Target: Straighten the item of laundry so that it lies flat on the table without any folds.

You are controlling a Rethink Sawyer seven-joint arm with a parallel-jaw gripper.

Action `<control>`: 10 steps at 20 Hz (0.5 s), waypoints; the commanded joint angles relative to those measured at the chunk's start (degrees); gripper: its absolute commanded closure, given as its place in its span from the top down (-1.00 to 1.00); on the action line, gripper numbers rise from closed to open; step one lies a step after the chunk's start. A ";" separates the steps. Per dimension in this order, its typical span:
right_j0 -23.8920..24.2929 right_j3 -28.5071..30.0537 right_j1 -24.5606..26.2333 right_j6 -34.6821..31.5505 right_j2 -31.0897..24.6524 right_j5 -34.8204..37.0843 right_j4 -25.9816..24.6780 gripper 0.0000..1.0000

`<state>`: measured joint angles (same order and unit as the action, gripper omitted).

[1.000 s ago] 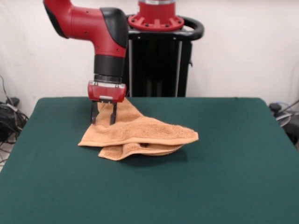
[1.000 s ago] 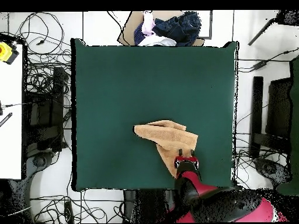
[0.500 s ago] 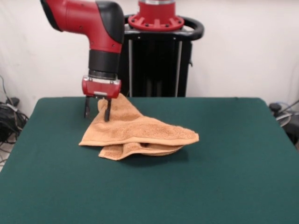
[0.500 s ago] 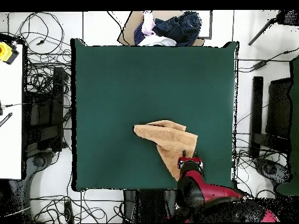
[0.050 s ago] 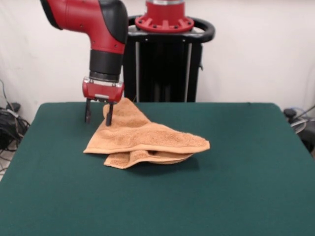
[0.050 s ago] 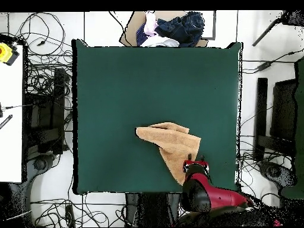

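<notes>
- We see the towel lying toward the robot's side of the table, still bunched into a rough wedge with at least two layers stacked on one another.
- In the front view a lower flap sticks out beneath the upper layer along the near edge, and the upper layer rises to a peak at the far corner beside the gripper.
- In the overhead view the cloth reads as a folded, tapering shape, much smaller than a spread towel would be, with its narrow end running toward the table edge nearest the robot's base.
- We find the gripper's two fingers parted by a moderate gap and pointing down, with nothing between them; one finger sits right at the raised corner of the towel, and whether it touches the fabric we cannot tell.
- The fingertips hang just above the green surface, at the towel's edge, not over its middle.
- We judge the task to be at an early stage: no part of the towel lies as a single flat layer, and the folds are all still in place.
- What is left, as we read it, is nearly everything: a corner must be taken, the layers drawn apart, and the cloth spread out on the open green area, of which there is plenty on every side but the robot's.
</notes>
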<state>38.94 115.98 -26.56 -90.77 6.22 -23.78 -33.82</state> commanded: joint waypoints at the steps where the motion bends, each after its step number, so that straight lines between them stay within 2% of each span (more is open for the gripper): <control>1: 0.01 -5.94 3.92 -7.73 -4.66 3.55 -0.33 1.00; 10: -0.36 -7.92 6.60 -7.96 -5.45 2.32 -0.18 1.00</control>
<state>39.05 114.45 -23.68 -90.77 6.16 -23.81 -33.81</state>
